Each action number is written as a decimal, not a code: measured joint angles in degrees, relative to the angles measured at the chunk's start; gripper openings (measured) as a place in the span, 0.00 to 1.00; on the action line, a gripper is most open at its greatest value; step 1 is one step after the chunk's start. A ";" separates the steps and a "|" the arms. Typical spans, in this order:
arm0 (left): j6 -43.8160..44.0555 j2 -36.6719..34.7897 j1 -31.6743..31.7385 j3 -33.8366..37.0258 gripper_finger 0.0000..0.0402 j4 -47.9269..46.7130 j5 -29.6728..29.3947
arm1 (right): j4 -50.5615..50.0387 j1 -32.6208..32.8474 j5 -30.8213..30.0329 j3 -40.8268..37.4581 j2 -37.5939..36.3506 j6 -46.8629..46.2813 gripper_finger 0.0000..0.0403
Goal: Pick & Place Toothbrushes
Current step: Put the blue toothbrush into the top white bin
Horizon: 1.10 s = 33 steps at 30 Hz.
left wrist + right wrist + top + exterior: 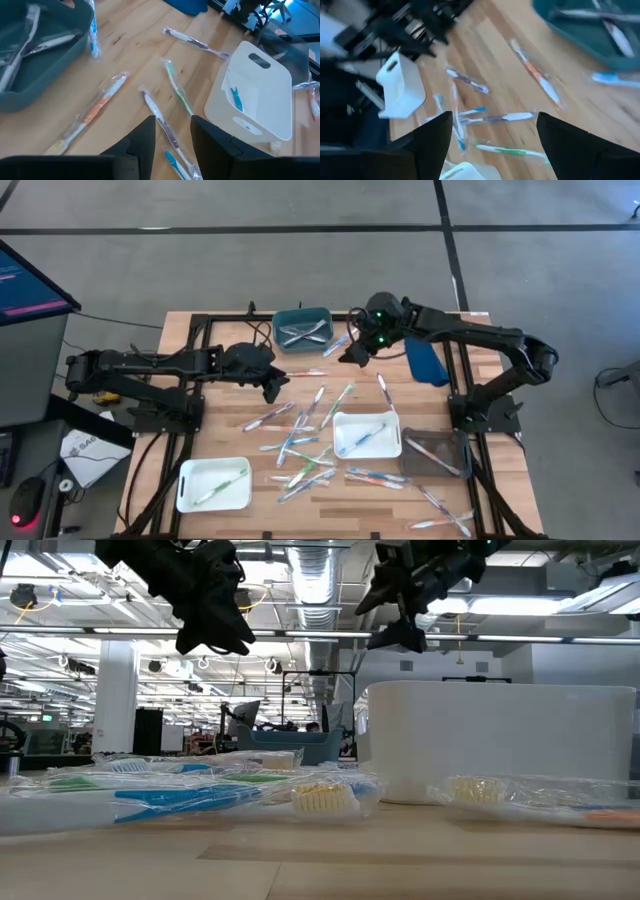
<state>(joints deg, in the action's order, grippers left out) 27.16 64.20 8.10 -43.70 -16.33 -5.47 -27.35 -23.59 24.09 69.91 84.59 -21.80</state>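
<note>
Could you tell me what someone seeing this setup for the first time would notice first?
Most striking is the scatter of wrapped toothbrushes strewn across the middle of the wooden table, around a white tray. Both dark arms hang over the far part of the table: the left gripper near the pile and the right gripper beside the teal tray, its fingers wide apart and empty.

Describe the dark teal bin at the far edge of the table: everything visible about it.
The dark teal rectangular plastic bin sits upright on the wooden table's far edge, between the two arms. It is open-topped, with low walls and rounded corners. Several pale wrapped toothbrushes lie crossed inside it. A blue-handled toothbrush lies just outside its right corner. Neither tool touches it; the right tool hovers nearby.
</note>
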 joint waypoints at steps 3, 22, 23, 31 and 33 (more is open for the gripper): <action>-1.03 0.00 0.13 0.00 0.29 0.56 -0.53 | 0.75 -0.38 -1.67 0.00 0.09 2.87 0.70; -1.00 -0.07 0.32 0.00 0.29 3.25 -0.56 | -2.02 -15.13 -2.56 10.67 17.52 -6.86 0.70; -0.95 -0.07 0.32 0.00 0.29 3.24 -0.50 | -2.60 -15.45 -2.80 11.93 18.54 -6.87 0.70; 0.56 -0.09 -0.51 0.00 0.29 3.29 0.93 | -11.69 -14.61 -2.81 18.84 24.24 17.58 0.70; 0.57 -0.09 -0.70 0.00 0.29 3.29 1.00 | -13.77 -14.31 -3.77 19.64 24.93 25.37 0.70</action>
<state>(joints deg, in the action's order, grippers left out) 27.73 64.12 7.40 -43.70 -13.04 -4.47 -41.12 -37.90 20.32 89.55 109.52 3.57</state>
